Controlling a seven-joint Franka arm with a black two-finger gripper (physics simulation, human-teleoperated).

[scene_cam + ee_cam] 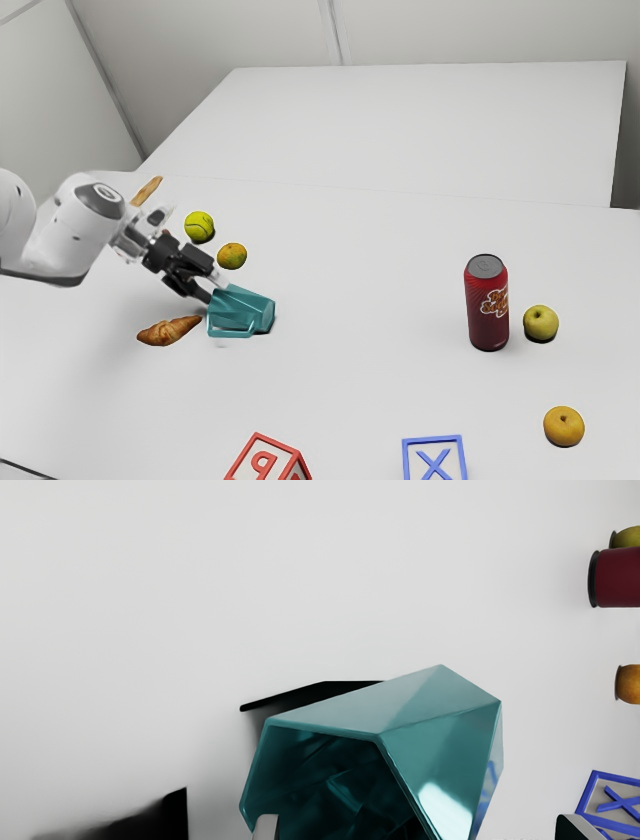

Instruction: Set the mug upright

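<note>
Plain pale walls [250, 35] stand beyond the white table [370, 400]. The one arm [65, 235] reaches down over it, its gripper [417, 820] spread wide and holding nothing. Right at the fingertips lies the teal mug [440, 750], tipped on its side, mouth facing the gripper, long axis running away to the base; I'd say that mouth has to swing up. A croissant [168, 331] sits near the gripper.
</note>
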